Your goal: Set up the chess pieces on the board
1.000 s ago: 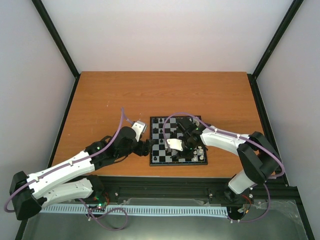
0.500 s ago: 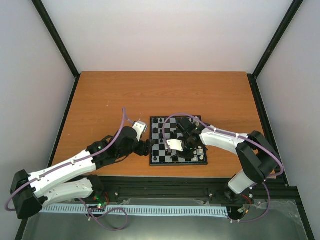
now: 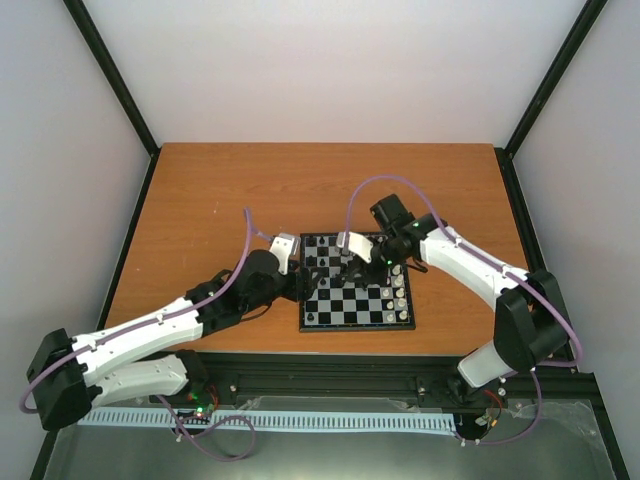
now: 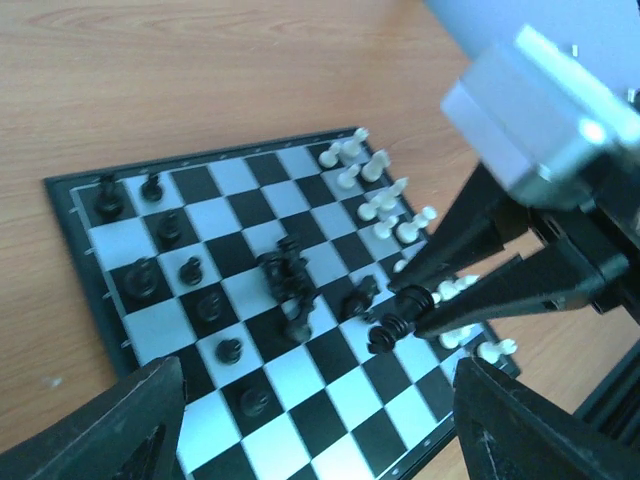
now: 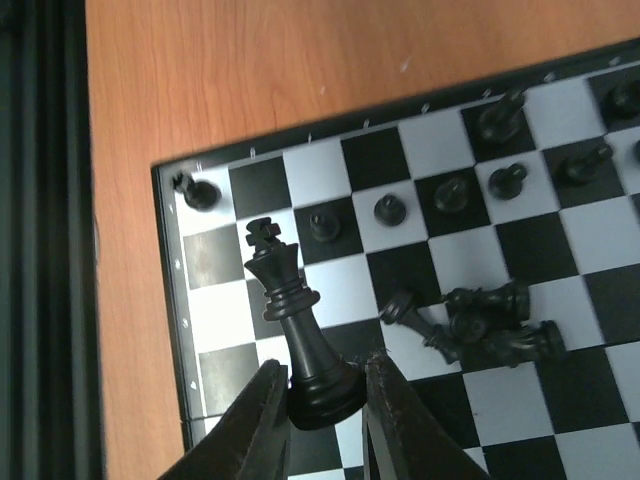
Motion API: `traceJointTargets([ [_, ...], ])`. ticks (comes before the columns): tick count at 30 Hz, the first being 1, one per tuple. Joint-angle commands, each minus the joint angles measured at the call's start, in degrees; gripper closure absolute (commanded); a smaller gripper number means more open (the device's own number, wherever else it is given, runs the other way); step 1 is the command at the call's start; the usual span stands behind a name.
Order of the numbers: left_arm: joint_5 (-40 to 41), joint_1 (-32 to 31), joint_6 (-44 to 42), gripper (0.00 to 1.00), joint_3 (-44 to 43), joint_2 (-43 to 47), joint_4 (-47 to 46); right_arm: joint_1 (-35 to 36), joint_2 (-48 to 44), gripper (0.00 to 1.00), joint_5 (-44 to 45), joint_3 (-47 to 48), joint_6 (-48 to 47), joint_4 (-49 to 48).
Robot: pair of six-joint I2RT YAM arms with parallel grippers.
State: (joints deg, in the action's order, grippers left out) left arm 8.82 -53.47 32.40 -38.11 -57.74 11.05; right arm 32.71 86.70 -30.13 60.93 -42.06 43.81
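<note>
Right wrist view: the right gripper pinches the base of a tall black king, held tipped over above the small black-and-grey checkered board at the near centre of the brown wooden table. A second ago this gripper sat low over the board's near right; now it hangs over the far side. The left gripper still gapes wide at the board's left edge.

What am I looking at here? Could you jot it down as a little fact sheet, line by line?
Board: small chessboard on a wooden table
Right pincer: shut on black king, at its base, over the board
Left pincer: open, empty, beside the board's left edge
White pieces: grouped along the board's right side
Fallen black pieces: several lying mid-board
</note>
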Motion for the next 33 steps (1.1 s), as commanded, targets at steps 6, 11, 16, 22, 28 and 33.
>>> traceJointTargets([
  [6,-6.7,0.47,8.97,0.33,3.91,-3.18,-21.71,-4.77,-0.72,0.9,-15.5,6.89,10.88,6.04],
  [11,-9.14,1.44,12.83,0.41,4.32,-5.66,-26.34,-4.86,-0.46,0.9,-17.0,7.45,12.41,5.96],
  [16,-9.75,1.57,14.43,0.46,3.46,-7.9,-27.01,-4.85,-0.73,0.9,-17.62,7.4,12.77,5.93],
  [22,-10.76,1.54,15.01,0.55,2.57,-10.05,-27.74,-4.85,-0.78,0.9,-18.47,7.44,13.05,5.98],
  [28,-12.25,1.62,14.97,0.66,2.06,-11.25,-28.44,-4.85,-0.72,0.9,-18.74,7.26,13.06,6.02],
  [33,-13.06,1.62,14.66,0.72,1.77,-12.08,-29.03,-4.85,-0.65,0.9,-18.78,7.05,12.82,5.92],
])
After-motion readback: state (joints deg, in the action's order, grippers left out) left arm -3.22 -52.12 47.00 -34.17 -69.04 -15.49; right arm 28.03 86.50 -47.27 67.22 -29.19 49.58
